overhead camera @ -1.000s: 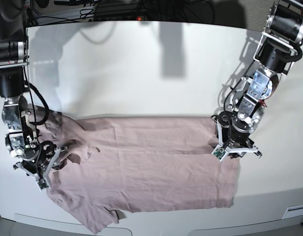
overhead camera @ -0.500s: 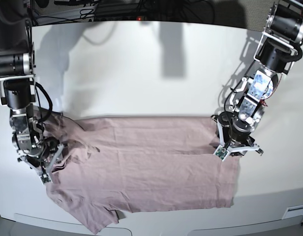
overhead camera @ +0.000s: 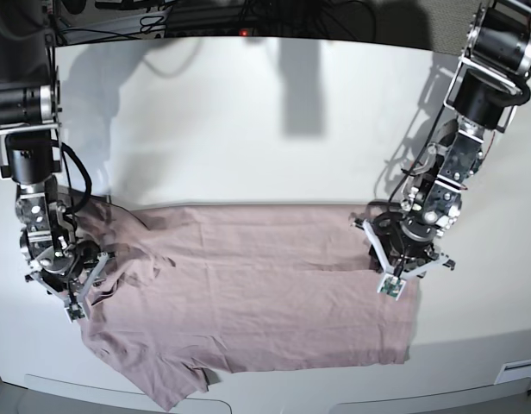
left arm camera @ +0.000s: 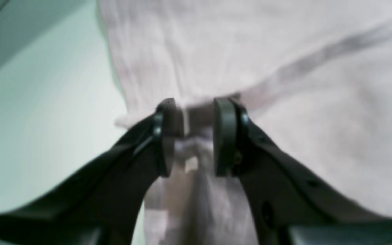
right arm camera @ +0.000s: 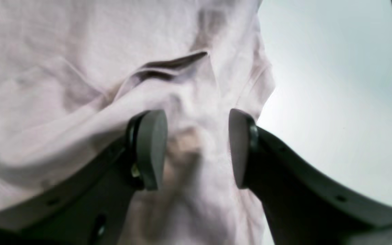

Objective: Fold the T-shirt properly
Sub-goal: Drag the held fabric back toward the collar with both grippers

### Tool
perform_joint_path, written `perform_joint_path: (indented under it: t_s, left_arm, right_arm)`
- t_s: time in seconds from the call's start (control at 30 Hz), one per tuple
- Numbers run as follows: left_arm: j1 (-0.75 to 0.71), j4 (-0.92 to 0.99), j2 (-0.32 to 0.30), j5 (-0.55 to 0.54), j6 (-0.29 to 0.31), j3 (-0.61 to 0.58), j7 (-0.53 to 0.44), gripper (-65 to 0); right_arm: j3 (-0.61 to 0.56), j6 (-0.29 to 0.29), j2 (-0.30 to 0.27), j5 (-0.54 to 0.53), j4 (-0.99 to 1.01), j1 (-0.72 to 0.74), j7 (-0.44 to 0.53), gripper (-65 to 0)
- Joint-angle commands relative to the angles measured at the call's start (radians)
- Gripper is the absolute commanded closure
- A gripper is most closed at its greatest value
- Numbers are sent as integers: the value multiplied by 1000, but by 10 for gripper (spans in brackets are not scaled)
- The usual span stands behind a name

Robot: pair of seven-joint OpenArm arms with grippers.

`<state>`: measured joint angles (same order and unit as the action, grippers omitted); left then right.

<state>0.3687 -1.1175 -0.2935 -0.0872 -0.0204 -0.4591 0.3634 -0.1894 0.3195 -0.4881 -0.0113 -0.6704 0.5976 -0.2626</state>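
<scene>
Across the white table (overhead camera: 248,112) lies the T-shirt (overhead camera: 248,293), cables (overhead camera: 205,17) behind.

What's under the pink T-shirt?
The white table shows all around the T-shirt, so the shirt lies flat on it. Whatever else might sit beneath is covered by the cloth and cannot be seen.

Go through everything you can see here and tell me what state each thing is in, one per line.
T-shirt: spread flat on the table, partly folded lengthwise, wrinkled, bunched at both ends.
Left pincer: pads apart over the T-shirt's cloth.
Right pincer: pads apart, straddling a raised fold of cloth; grip unclear.
Table: white, bare behind the shirt.
</scene>
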Motion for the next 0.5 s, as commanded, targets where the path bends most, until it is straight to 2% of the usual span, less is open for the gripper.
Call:
perform_joint_path:
  t_s: [0.0,0.2,0.33,0.4,0.47]
  left_arm:
    - [29,-29,-5,-11,-10,6,-1,-187]
    - [-9,-53,3,-100,-10,21,33,-187]
    - [-81,-55,43,-109,-10,88,14,-187]
    - [-113,-55,75,-122,-9,148,-8,-187]
    - [-137,-55,106,-150,-6,213,-29,-187]
  right_arm:
    - [7,-2,-22,-26,-46,19,13,-297]
    - [7,2,-36,-53,-181,-86,-45,-297]
    - [29,2,-38,-62,-181,-138,-48,-297]
    - [77,8,-38,-138,-181,-160,-36,-297]
    - [159,64,-32,-211,-181,-175,-31,-297]
